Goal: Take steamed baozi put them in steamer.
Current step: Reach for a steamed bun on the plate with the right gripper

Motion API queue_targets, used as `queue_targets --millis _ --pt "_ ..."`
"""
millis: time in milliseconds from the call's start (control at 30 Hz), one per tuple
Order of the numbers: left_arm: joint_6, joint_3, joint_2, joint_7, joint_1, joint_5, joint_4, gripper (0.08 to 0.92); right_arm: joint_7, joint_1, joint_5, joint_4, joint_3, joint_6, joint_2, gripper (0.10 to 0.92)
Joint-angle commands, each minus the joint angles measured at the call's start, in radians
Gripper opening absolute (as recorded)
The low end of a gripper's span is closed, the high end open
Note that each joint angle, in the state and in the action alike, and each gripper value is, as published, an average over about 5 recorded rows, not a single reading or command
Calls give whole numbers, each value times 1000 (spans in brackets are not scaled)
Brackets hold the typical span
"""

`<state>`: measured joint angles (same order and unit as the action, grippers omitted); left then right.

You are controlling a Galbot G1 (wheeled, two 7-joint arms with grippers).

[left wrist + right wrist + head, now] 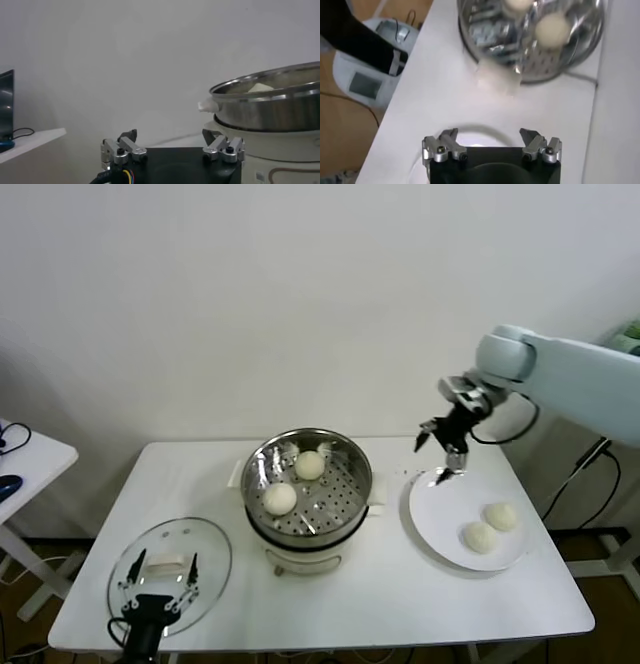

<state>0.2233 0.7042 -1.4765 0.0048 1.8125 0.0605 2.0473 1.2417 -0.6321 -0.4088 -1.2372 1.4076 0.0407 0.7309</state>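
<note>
1. Two baozi are sitting on the plate; two are lying in the steamer.
2. Right hand is hovering spread, empty, above the plate's far rim; baozi lying nearer the robot.
3. Left hand is idling spread over the lid.

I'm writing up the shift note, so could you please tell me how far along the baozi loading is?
About halfway. Done: two steamed baozi lie in the steamer. In hand: nothing is held; the right claw hangs open and empty above the far edge of the white plate. Left: two baozi sit on that plate. The left claw waits open over the glass lid.
</note>
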Motion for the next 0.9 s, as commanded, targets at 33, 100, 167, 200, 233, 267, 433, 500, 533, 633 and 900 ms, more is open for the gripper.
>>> queue_targets --millis 33,100,167,200,233,267,433,500,533,633,900 --pt "5 2 3 -1 15 -8 5 823 10 256 252 6 -192 -31 -164 823" --pt "6 1 1 -1 17 -6 5 823 4 311 273 8 -230 -30 -170 823" --pt "5 -1 -1 -1 17 -4 2 823 -4 364 292 14 -268 -31 -173 823" --pt "5 -1 -2 -1 16 -3 1 823 -11 390 299 20 -283 -32 -173 823" --pt "4 -1 -3 -1 16 -3 1 823 -18 411 304 27 -295 -33 -172 823" --pt "4 -1 -3 -1 16 -3 1 823 -25 427 307 35 -303 -33 -170 823" --pt "1 -2 -8 -1 15 -1 -3 823 -47 494 326 65 -340 -33 -149 823" --pt "0 -2 -10 -1 14 1 -6 823 -53 518 338 78 -358 -33 -137 823" --pt "-1 -2 -11 -1 14 1 -7 823 -55 530 347 88 -367 -34 -131 823" --pt "-1 -1 -12 -1 15 2 -9 823 -63 554 379 121 -391 -44 -115 823" --pt "-3 -2 -13 -1 13 2 -18 823 -86 588 451 182 -433 -70 -81 823"
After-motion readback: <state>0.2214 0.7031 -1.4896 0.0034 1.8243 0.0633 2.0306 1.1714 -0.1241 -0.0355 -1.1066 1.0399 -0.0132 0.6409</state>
